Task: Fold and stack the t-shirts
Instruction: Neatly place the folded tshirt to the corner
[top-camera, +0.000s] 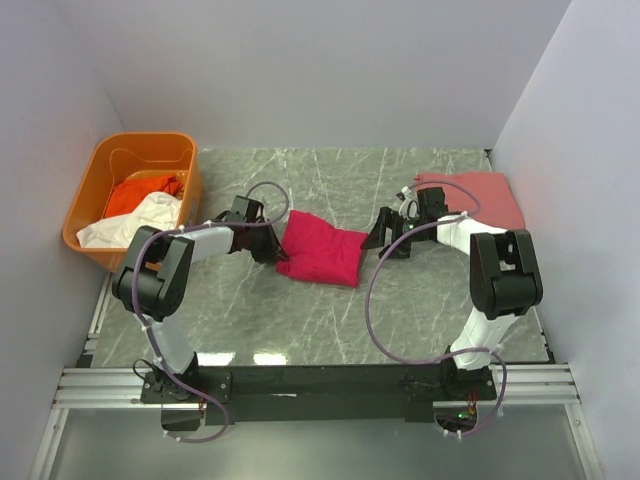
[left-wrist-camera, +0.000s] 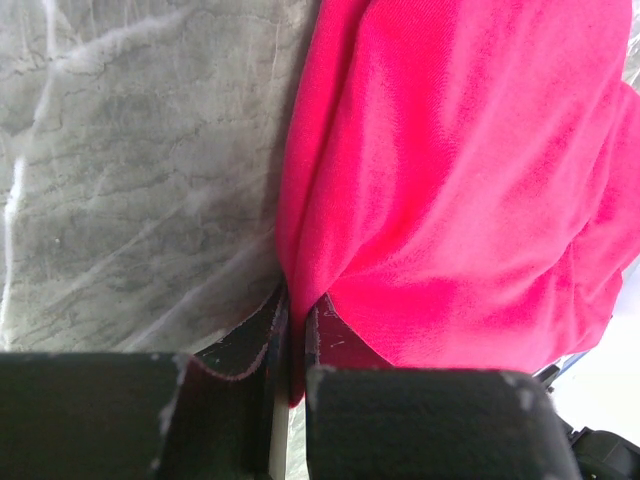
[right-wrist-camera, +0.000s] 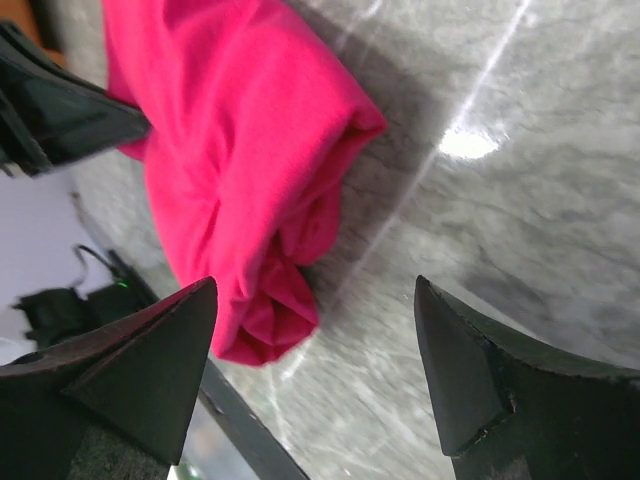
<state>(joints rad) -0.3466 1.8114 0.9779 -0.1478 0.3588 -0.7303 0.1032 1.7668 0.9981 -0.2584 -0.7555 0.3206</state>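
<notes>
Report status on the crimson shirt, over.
Left gripper shut on crimson shirt edge. Right gripper open beside it. Nothing blocking; salmon shirt lies apart.

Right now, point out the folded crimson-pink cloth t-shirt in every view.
Top external: the folded crimson-pink cloth t-shirt lies mid-table, between both arms.
Left wrist: the t-shirt fills the right half, its edge pinched in the shut left pincer.
Right wrist: the t-shirt sits upper left, ahead of the open right pincer.
Shared landmark: the grey marbled tabletop.
</notes>
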